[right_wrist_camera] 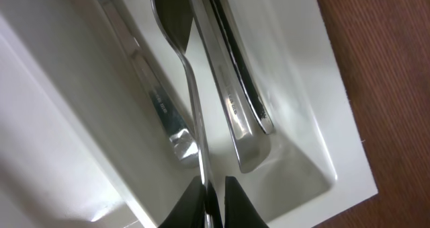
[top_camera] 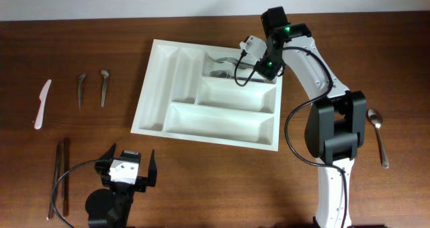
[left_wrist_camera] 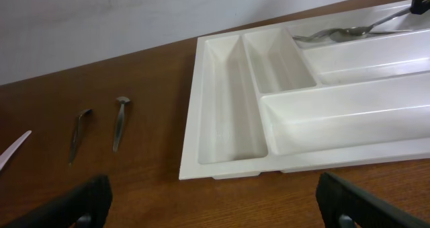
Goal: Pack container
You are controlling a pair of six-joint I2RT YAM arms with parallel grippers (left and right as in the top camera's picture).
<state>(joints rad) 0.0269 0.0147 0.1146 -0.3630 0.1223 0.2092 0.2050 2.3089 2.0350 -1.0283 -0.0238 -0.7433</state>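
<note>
The container [top_camera: 156,100] is a large white cutlery tray in the middle of the table; it also shows in the left wrist view [left_wrist_camera: 228,114] and the right wrist view [right_wrist_camera: 60,120]. My right gripper [top_camera: 247,64] is over the top long compartment, shut on the handle of a metal spoon [right_wrist_camera: 191,87] that points down into it [right_wrist_camera: 213,187]. Three other metal pieces [right_wrist_camera: 235,100] [right_wrist_camera: 151,93] lie in that compartment. My left gripper [top_camera: 132,157] is open and empty in front of the tray's near left corner [left_wrist_camera: 218,204].
A white plastic knife [top_camera: 41,103] and two short metal pieces [top_camera: 80,88] [top_camera: 104,85] lie left of the tray. Long metal utensils [top_camera: 60,177] lie at the front left. A spoon [top_camera: 378,134] lies at the far right beside the right arm's base.
</note>
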